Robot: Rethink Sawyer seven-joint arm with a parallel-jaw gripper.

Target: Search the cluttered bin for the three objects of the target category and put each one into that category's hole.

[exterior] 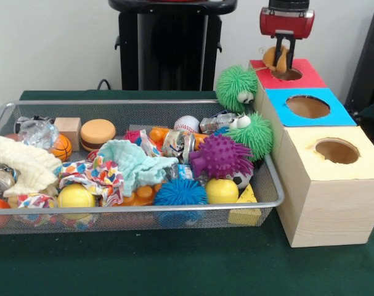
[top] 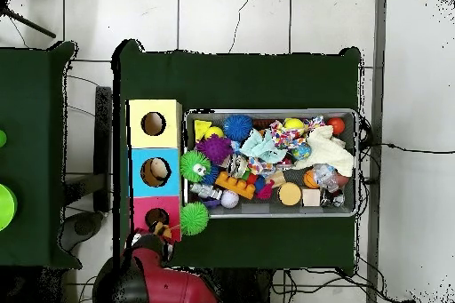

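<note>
The silver wire-mesh bin (exterior: 143,209) lies at the left, full of toys and cloths; it also shows in the overhead view (top: 271,113). The red-surround hole (exterior: 291,74) tops the far end of the row of pale wood boxes. My gripper (exterior: 280,61) hangs right over that hole, shut on a tan rounded toy (exterior: 272,57) whose lower end is at the hole's rim. In the overhead view my gripper (top: 159,230) is at the near edge of the red-surround hole (top: 155,217).
The blue-surround hole (exterior: 307,106) and the yellow-surround hole (exterior: 337,150) follow toward the camera. A green fuzzy ball (exterior: 236,87) sits outside the bin against the red box. In the bin are a purple spiky ball (exterior: 220,155), a blue spiky ball (exterior: 179,192) and a burger toy (exterior: 97,134).
</note>
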